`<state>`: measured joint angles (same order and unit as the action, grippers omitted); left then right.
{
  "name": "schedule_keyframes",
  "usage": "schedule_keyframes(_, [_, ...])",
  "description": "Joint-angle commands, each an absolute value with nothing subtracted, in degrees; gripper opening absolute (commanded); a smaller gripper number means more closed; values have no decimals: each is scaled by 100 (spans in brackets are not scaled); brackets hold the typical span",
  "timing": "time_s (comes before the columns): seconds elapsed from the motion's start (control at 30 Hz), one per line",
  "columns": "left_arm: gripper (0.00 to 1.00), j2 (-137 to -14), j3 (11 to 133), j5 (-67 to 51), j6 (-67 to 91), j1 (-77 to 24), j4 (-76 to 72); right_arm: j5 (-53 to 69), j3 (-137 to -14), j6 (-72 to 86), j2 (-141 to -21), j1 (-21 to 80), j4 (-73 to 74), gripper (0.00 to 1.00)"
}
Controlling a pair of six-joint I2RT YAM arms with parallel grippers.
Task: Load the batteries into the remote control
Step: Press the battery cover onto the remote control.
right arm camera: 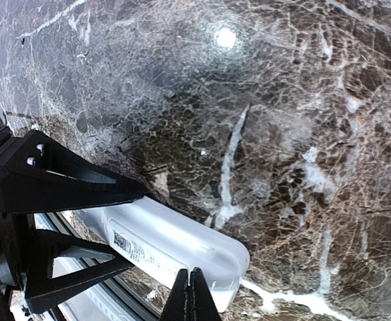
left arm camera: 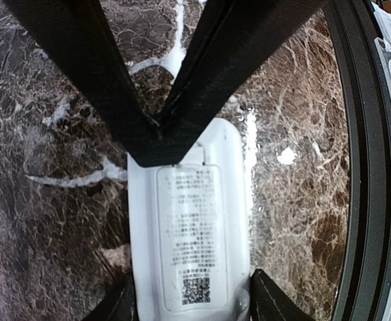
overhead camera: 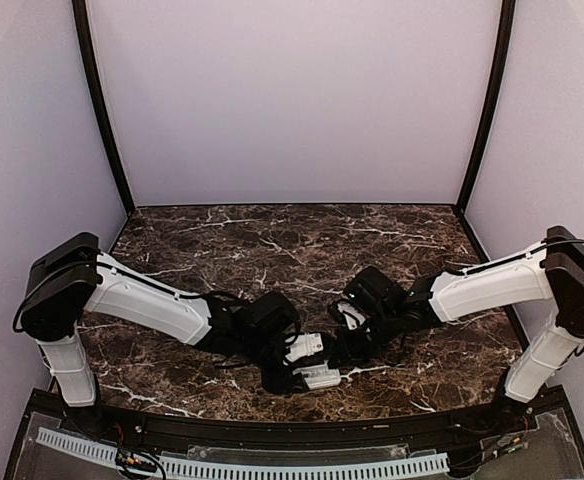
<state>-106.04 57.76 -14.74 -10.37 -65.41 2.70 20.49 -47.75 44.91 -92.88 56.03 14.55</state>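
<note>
The remote control (left arm camera: 192,227) lies back up, its printed label and QR code showing, near the table's front edge. My left gripper (left arm camera: 194,302) is part open around its sides at one end. My right gripper (right arm camera: 192,284) is shut with nothing between the fingertips, which rest on the remote's (right arm camera: 175,247) back near the other end. In the left wrist view those dark fingers (left arm camera: 209,87) cover the remote's far part. In the top view the remote (overhead camera: 320,378) sits between the left gripper (overhead camera: 300,380) and the right gripper (overhead camera: 336,362). The batteries are out of view.
A small white piece (overhead camera: 305,346) shows between the two wrists; I cannot tell what it is. The black raised front rim (left arm camera: 366,167) runs close beside the remote. The dark marble table (overhead camera: 292,250) stretches behind both arms to the back wall.
</note>
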Motion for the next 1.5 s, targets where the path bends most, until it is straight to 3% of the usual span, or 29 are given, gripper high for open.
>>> schedule_keyframes(0.0, [56, -10208, 6012, -1742, -1004, -6565, 306, 1890, -4698, 4539, -9480, 5834, 1455, 0])
schedule_keyframes(0.3, [59, -9963, 5908, -1750, -902, -6565, 32, 1800, -4630, 4553, -9502, 5850, 1473, 0])
schedule_keyframes(0.4, [47, -10058, 5905, -1396, -827, -6565, -192, 1767, -4673, 4518, -9496, 5852, 1532, 0])
schedule_keyframes(0.43, [38, -10148, 5941, -1322, -800, -6565, -215, 1761, -4697, 4506, -9498, 5848, 1556, 0])
schedule_keyframes(0.5, [28, -10298, 6031, -1210, -817, -6565, -185, 1747, -4749, 4473, -9501, 5850, 1601, 0])
schedule_keyframes(0.63, [19, -10410, 6026, -1501, -856, -6565, -56, 1720, -4772, 4470, -9465, 5847, 1634, 0])
schedule_keyframes(1.47, [15, -10563, 5263, -1312, -340, -6583, 33, 1895, -4804, 4519, -9083, 5591, 1571, 0])
